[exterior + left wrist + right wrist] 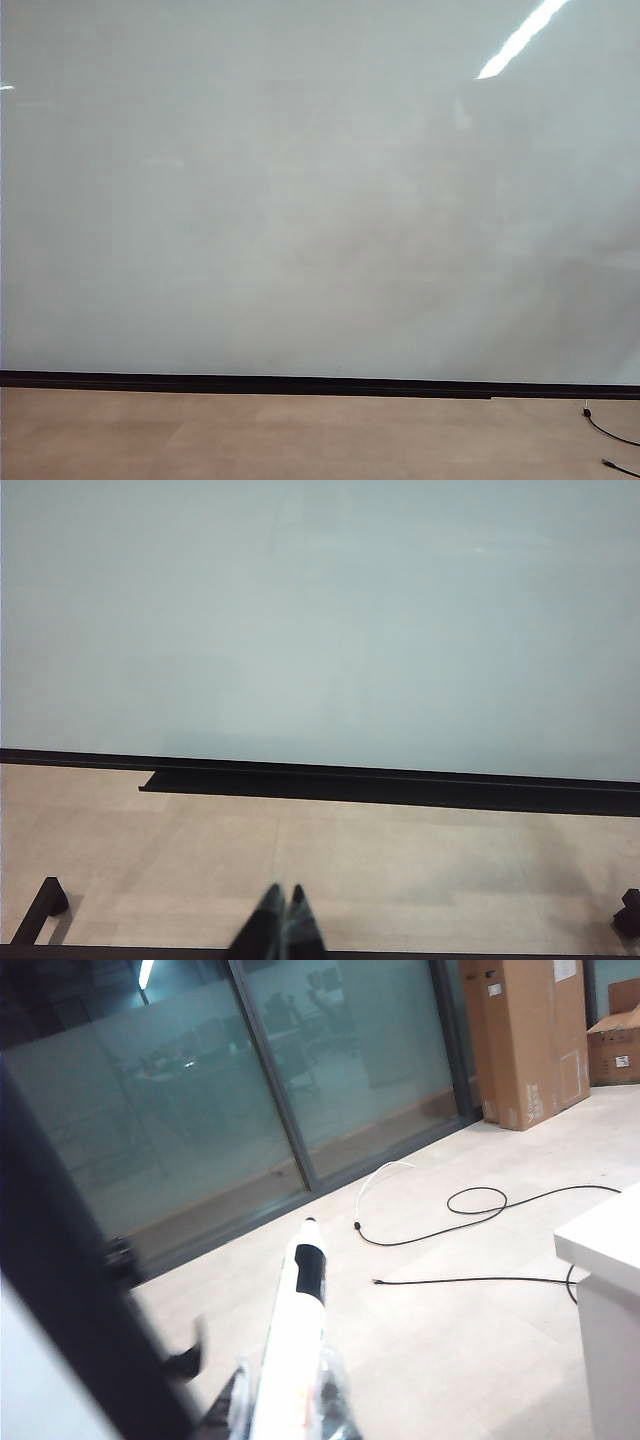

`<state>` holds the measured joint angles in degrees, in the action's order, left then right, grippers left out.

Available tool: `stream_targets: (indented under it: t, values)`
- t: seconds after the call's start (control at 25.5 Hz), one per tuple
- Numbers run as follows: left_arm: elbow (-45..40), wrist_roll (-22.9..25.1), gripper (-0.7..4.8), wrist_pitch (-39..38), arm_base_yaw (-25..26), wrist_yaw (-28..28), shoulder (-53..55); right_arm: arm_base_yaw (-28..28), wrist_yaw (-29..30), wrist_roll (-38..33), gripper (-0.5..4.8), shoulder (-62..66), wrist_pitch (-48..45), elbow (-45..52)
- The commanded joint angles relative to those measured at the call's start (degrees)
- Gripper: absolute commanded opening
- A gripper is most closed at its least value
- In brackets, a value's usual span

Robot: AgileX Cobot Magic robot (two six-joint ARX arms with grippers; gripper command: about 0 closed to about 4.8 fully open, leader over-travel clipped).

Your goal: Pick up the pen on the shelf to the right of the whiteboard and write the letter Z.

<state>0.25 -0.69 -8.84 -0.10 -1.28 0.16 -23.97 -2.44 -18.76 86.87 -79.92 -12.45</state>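
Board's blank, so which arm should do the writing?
Right. The right gripper is shut on the pen, though it faces away from the whiteboard. The left gripper is shut, empty and low over the floor.

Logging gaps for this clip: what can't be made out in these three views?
- Right gripper: cut off by the right wrist view's edge; it is shut on the pen, grip barely visible.
- Pen tip: blurred, cap state unclear.
- Shelf: in no view.
- Left gripper: shut, mostly cut off.
- Whiteboard: glare; no letter Z visible.
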Motion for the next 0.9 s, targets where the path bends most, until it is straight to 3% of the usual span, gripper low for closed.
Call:
stream_targets:
  t: [0.04,0.2,0.35,0.55,0.74,0.9]
  values:
    - [0.1,0.2,-0.04,0.3,0.0,0.0,0.0,3.1,-2.0,-0.6,-0.06,-4.1,-0.8,3.2]
    - [0.1,0.2,-0.04,0.3,0.0,0.0,0.0,10.2,-1.9,-0.5,-0.06,-9.8,-0.8,7.6]
    - [0.1,0.2,-0.05,0.3,0.0,0.0,0.0,23.8,-0.3,-0.5,-0.06,-15.4,-0.8,10.2]
    - [0.1,0.2,-0.04,0.3,0.0,0.0,0.0,35.5,3.8,0.0,-0.06,-16.5,-0.1,9.4]
    - [0.1,0.2,-0.04,0.3,0.0,0.0,0.0,45.7,8.2,7.8,-0.06,-16.5,9.8,3.5]
    - [0.1,0.2,-0.04,0.3,0.0,0.0,0.0,49.4,10.7,13.0,-0.06,-16.5,21.9,-5.8]
